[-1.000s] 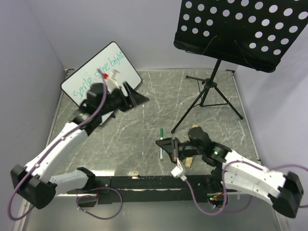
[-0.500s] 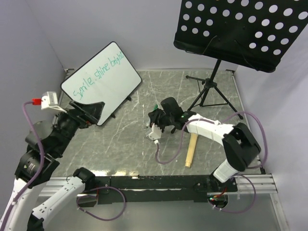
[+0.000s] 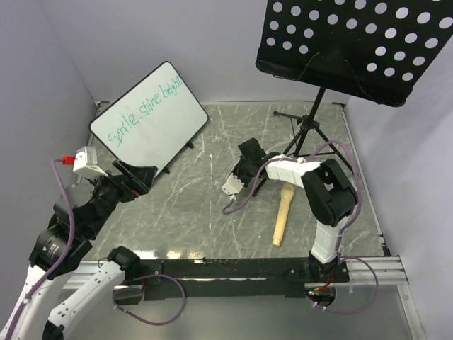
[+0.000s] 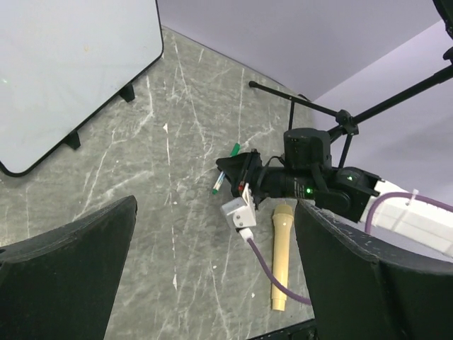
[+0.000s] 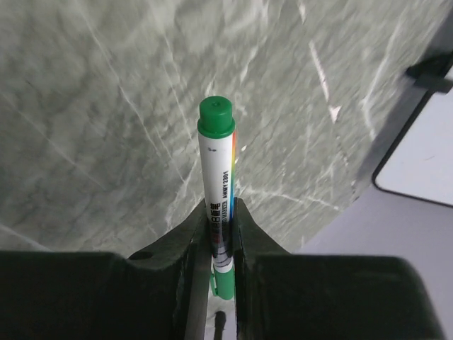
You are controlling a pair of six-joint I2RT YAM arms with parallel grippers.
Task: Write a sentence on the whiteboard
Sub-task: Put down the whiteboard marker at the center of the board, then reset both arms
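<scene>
From above, the whiteboard (image 3: 152, 120) is being shown propped on its small feet in the far left corner of the desk (image 3: 191, 219). The teal sentence (image 3: 145, 110) is being seen along its long edge, and it looks complete. The left claw (image 3: 134, 176) is being held wide open and empty just in front of the board. The right claw (image 3: 244, 170) is being seen at mid-desk, well apart from the board, beside a pale wooden rod (image 3: 282, 216) and near the perforated black music stand (image 3: 354, 42).

Through the left wrist camera, the smooth glossy board and the veined, stone-look grey surface are being framed between broad matte black fingers.

Through the right wrist camera, a slim marker (image 5: 217, 177) with a white barrel and green end is being pinched tight between the closed fingertips. The round, slick barrel is being gripped low, so a pivot or slip is being risked under any pressing. The light, tilted board could be toppled, or its ink smeared, by a careless left-claw sweep.
</scene>
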